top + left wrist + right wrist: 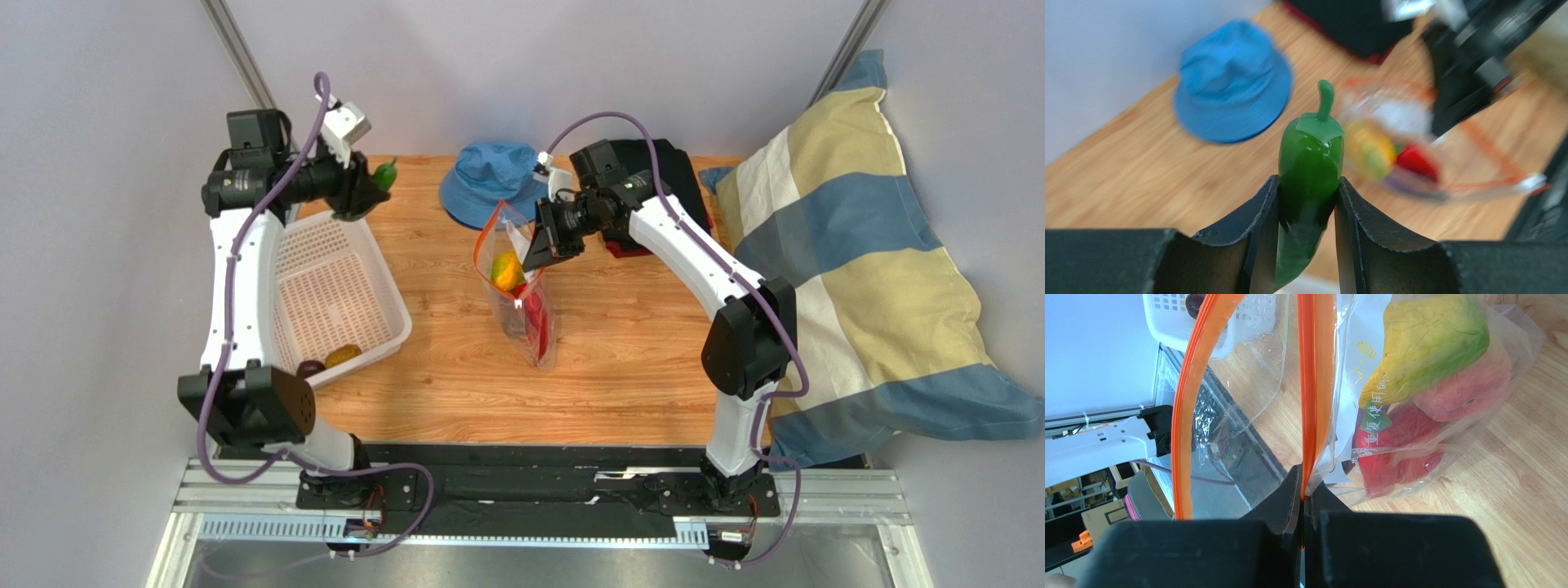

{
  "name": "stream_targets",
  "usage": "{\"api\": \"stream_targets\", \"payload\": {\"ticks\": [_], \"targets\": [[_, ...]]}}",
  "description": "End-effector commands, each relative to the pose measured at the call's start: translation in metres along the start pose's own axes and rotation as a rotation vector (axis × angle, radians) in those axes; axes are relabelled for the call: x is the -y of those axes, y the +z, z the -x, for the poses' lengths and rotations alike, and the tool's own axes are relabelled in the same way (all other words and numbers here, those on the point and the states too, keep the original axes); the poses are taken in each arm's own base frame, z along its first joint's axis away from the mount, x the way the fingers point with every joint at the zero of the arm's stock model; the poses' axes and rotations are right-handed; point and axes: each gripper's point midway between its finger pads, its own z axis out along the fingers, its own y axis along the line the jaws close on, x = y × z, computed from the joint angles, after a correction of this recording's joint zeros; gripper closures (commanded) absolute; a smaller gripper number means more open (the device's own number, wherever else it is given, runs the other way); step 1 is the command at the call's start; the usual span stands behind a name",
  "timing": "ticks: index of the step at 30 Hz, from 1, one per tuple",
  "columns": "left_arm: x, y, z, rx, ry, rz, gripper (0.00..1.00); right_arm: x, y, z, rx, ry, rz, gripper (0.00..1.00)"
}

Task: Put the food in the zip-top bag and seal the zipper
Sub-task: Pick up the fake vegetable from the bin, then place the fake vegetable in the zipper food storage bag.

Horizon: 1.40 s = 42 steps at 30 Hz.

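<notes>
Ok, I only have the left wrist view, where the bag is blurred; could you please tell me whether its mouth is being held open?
Observer: Yes. The right gripper is shut on one side of the zipper, and the other side bows away, so the zip-top bag gapes open.
Operator: Thank you. What food lies outside the bag, apart from the green chili I hold?
Observer: Two pieces, a dark purple piece and a yellow piece, lie in the near corner of the white basket.
Operator: And where is my arm?
Observer: The left gripper is near the basket's far right corner, short of the bag.
</notes>
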Motion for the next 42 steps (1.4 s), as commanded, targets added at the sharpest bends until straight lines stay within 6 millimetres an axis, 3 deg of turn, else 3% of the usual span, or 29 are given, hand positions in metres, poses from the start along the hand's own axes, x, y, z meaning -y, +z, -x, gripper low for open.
{"api": "stream_targets", "payload": {"ticks": [1,2,4,5,7,8,12,19,23,26,29,31,35,37,39,40,41,42], "targets": [[0.067,0.022,0.075,0.261,-0.396,-0.063,1.00,-0.012,-0.010,0.014,0.048,-0.029,0.020,1.00],[0.075,0.024,0.093,0.337,-0.384,-0.066,1.00,-0.012,-0.010,0.014,0.049,-0.028,0.022,1.00],[0.081,0.031,0.098,0.397,-0.488,-0.024,1.00,-0.012,-0.011,0.014,0.052,-0.029,0.023,1.00],[0.099,0.039,0.105,0.421,-0.496,-0.057,1.00,-0.014,-0.011,0.015,0.056,-0.037,0.026,1.00],[0.106,0.052,0.099,0.419,-0.587,-0.040,1.00,-0.015,-0.012,0.017,0.063,-0.039,0.026,1.00],[0.116,0.060,0.093,0.395,-0.616,-0.056,1.00,-0.015,-0.012,0.018,0.065,-0.043,0.025,1.00],[0.117,0.096,0.045,0.294,-0.839,0.007,1.00,-0.018,-0.015,0.019,0.074,-0.050,0.030,1.00],[0.144,0.121,-0.010,0.165,-0.945,-0.013,0.98,-0.019,-0.019,0.019,0.084,-0.055,0.031,1.00],[0.146,0.123,-0.044,0.065,-0.974,0.034,0.76,-0.021,-0.022,0.021,0.093,-0.053,0.032,1.00],[0.148,0.120,-0.058,0.001,-0.973,0.065,0.62,-0.021,-0.025,0.022,0.098,-0.053,0.033,1.00],[0.150,0.111,-0.059,-0.032,-0.942,0.074,0.50,-0.023,-0.026,0.020,0.098,-0.055,0.035,1.00],[0.150,0.102,-0.047,-0.017,-0.891,0.073,0.44,-0.023,-0.027,0.018,0.095,-0.055,0.037,1.00],[0.148,0.079,-0.023,0.024,-0.766,0.082,0.16,-0.025,-0.029,0.016,0.095,-0.067,0.040,1.00],[0.143,0.064,-0.006,0.052,-0.653,0.061,0.14,-0.026,-0.031,0.015,0.095,-0.069,0.040,1.00],[0.137,0.045,0.000,0.041,-0.544,0.068,0.03,-0.026,-0.032,0.015,0.097,-0.077,0.038,1.00],[0.123,0.036,0.000,0.041,-0.512,0.088,0.02,-0.026,-0.033,0.015,0.098,-0.080,0.037,1.00],[0.119,0.027,-0.012,-0.018,-0.495,0.097,0.01,-0.026,-0.033,0.015,0.098,-0.083,0.037,1.00],[0.114,0.016,-0.009,-0.026,-0.391,0.077,0.01,-0.027,-0.035,0.015,0.102,-0.089,0.035,1.00]]}}
